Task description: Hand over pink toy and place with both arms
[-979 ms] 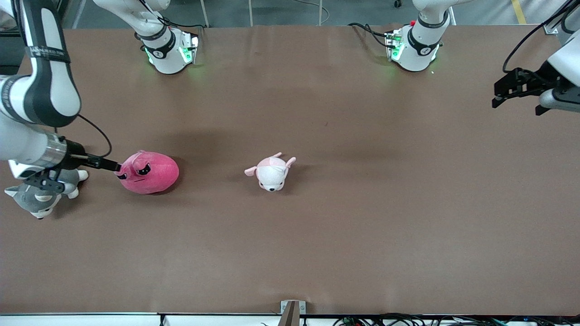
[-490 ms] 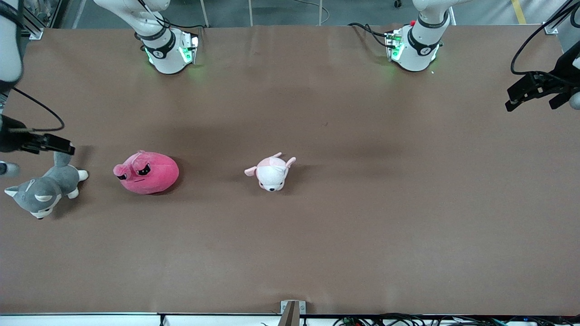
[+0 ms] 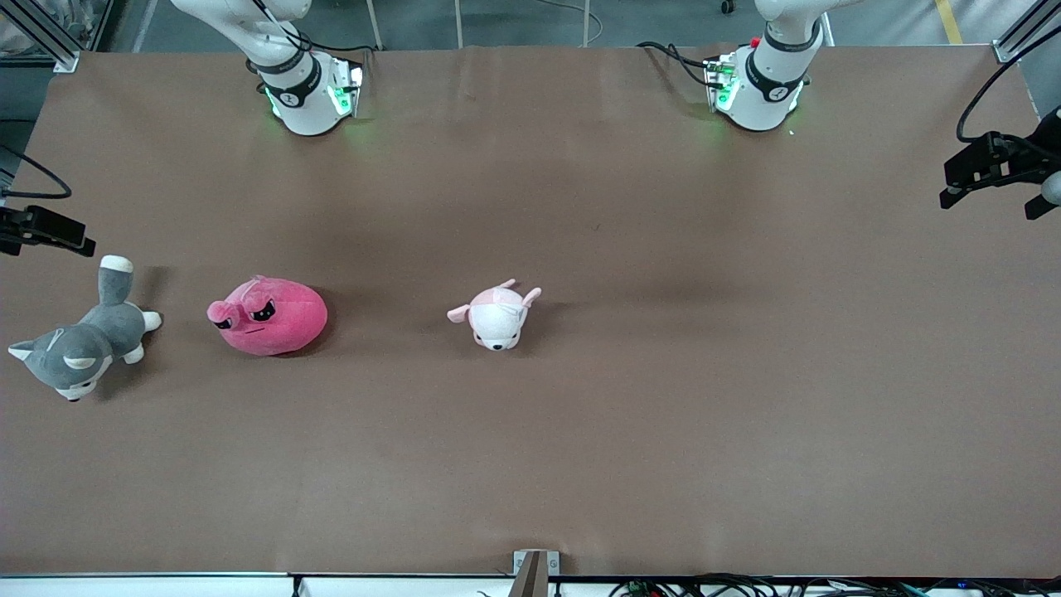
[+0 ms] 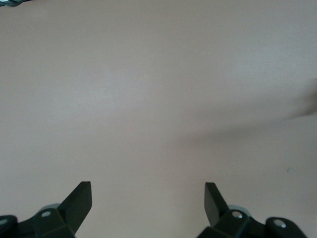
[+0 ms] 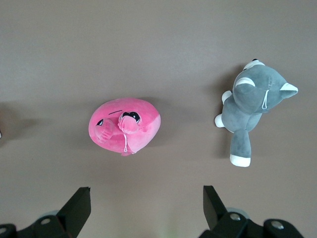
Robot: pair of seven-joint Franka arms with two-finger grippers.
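Observation:
The pink toy, a round hot-pink plush with dark angry eyes, lies on the brown table toward the right arm's end. In the right wrist view the pink toy lies below the camera, well apart from the fingers. My right gripper hangs over the table's edge at that end, well clear of the husky's tail. It is open and empty. My left gripper hangs over the table's edge at the left arm's end. It is open with only bare table beneath it.
A grey-and-white husky plush lies beside the pink toy at the right arm's end, and also shows in the right wrist view. A pale pink-and-white puppy plush lies mid-table. Both arm bases stand along the table's edge farthest from the front camera.
The right gripper has risen higher above the table. The left gripper has slid outward toward its end. The toys have not moved.

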